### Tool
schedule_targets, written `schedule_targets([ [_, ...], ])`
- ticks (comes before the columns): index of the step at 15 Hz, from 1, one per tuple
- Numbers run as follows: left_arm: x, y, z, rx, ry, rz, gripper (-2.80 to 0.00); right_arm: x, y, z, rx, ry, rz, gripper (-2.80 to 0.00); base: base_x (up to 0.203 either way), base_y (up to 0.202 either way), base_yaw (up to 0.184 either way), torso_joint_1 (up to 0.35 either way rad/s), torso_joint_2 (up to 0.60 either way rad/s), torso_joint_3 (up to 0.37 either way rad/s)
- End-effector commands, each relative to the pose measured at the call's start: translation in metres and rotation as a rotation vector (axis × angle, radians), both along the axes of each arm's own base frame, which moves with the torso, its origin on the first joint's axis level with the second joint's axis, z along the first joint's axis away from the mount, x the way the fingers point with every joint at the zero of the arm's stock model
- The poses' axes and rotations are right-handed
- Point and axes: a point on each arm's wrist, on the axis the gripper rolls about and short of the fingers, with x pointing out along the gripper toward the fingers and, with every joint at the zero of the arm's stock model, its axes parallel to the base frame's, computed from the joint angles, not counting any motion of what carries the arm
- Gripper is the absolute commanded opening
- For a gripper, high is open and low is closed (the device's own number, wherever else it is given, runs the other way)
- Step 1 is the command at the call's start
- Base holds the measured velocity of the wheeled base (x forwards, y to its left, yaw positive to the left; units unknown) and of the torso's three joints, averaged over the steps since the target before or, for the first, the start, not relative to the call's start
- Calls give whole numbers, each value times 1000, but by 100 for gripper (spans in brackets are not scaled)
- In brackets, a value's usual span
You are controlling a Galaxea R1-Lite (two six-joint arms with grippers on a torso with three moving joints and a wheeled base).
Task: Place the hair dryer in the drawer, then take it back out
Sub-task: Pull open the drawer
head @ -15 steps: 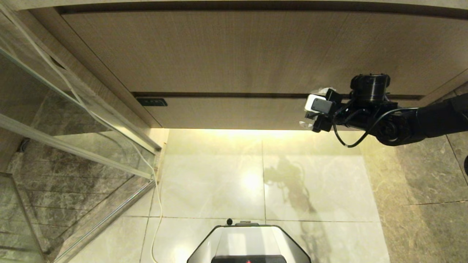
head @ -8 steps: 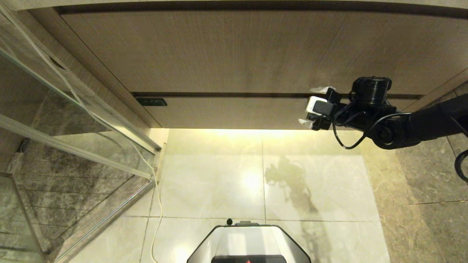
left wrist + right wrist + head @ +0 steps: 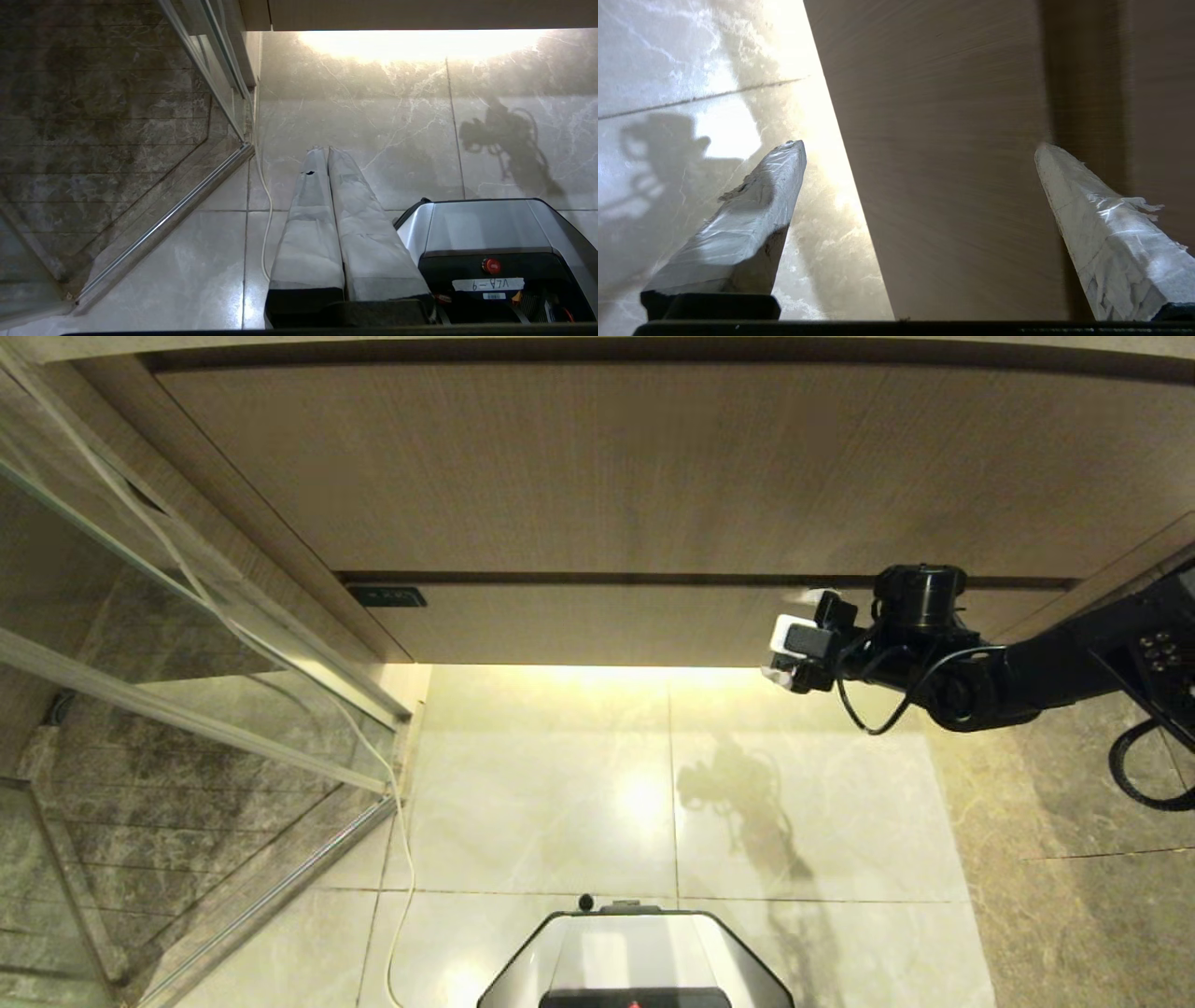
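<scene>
Right gripper (image 3: 792, 637), fingers spread wide, has sunk lower against the drawer (image 3: 597, 625) front.

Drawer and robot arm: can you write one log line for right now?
right tool: open, empty, at drawer front | drawer: shut | left tool: shut, parked over floor | hair dryer: unseen

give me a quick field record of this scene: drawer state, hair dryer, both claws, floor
drawer: wide light wood-grain flat-front drawer, shut
hair dryer: not in view
right claw: right claw open, empty, its taped fingers straddling the drawer front's lower edge
left claw: left claw shut, empty, pointing down at the glossy cream marble floor tiles, parked
left side: glass shower partition, thin white cord along the floor
</scene>
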Motion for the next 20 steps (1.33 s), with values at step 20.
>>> schedule_targets([
  [20, 0, 0, 0, 0, 1, 0, -280, 46, -7, -17, 11, -97, -45, 0, 0, 0, 0, 0, 0, 0],
])
